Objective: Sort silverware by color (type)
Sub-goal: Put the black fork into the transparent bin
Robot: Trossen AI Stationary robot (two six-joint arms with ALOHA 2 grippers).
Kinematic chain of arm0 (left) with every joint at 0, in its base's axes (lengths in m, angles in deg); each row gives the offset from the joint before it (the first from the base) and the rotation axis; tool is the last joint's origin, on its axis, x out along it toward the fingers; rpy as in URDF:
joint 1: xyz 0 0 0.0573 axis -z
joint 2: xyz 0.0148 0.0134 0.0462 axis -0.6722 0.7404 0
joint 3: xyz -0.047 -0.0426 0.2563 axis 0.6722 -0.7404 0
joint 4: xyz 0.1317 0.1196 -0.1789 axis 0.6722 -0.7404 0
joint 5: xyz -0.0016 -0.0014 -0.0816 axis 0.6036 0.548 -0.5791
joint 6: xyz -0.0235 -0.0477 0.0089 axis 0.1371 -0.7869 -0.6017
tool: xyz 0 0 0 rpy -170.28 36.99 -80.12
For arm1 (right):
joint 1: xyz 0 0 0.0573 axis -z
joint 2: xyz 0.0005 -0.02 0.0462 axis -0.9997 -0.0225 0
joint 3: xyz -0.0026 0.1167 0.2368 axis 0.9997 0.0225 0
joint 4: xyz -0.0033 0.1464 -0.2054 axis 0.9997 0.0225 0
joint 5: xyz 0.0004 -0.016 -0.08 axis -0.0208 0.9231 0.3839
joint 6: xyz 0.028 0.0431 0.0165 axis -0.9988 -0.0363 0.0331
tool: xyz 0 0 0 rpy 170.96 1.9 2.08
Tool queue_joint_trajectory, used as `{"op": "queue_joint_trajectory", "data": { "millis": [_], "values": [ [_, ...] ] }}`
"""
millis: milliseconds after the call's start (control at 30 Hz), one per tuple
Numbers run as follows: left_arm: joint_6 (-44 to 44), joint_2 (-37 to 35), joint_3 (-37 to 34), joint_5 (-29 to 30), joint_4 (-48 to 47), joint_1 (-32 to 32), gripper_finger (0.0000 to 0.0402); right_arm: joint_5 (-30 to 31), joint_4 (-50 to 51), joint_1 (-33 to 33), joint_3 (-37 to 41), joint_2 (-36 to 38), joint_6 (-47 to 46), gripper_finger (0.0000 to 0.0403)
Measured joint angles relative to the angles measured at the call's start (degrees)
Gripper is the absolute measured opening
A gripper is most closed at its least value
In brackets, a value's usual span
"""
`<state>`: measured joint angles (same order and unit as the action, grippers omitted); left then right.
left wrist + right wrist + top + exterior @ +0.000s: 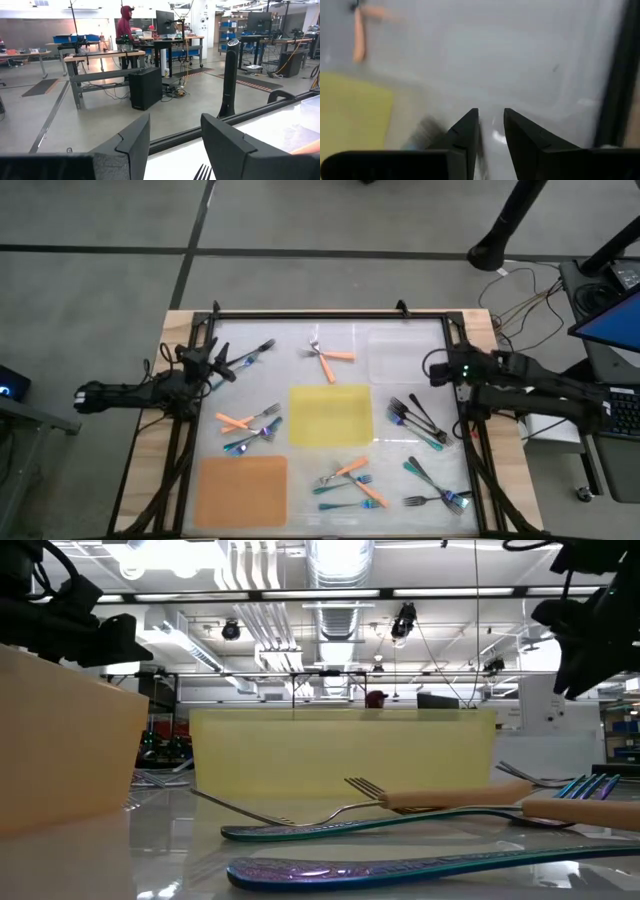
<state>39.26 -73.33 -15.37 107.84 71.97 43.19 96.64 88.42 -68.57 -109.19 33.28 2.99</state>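
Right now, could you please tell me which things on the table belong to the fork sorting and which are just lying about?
Belong to the job:
- orange-handled forks
- blue-teal forks
- dark forks
- left tool, open at the table's left edge
- right tool, by the right edge
- yellow bin
- orange bin

Just lying about:
- cables on the floor

orange forks: crossed pair (328, 358) top centre; two (236, 421) centre left; two (362, 480) lower centre
blue-teal forks: scattered (250, 442) centre left, lower right (338, 506)
dark forks: cluster (415, 418) at right, lying flat
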Motion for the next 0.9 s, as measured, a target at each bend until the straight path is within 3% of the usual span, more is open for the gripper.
{"op": "queue_joint_trajectory", "data": {
  "millis": [267, 533, 900],
  "values": [
    [0.01, 0.0, 0.01, 0.01, 0.02, -0.02, 0.0158, -9.2, -2.78, -0.13, 1.34, -4.31, 4.3, 0.0087],
    [0.01, 0.0, 0.0, 0.01, 0.0, -0.02, 0.0158, -16.2, -5.36, -0.13, 1.36, -10.66, 8.75, 0.0132],
    [0.01, 0.0, 0.01, 0.0, 0.0, 0.0, 0.0158, -17.69, -5.52, -0.13, 1.44, -23.13, 11.38, 0.0142]
  ]
}}
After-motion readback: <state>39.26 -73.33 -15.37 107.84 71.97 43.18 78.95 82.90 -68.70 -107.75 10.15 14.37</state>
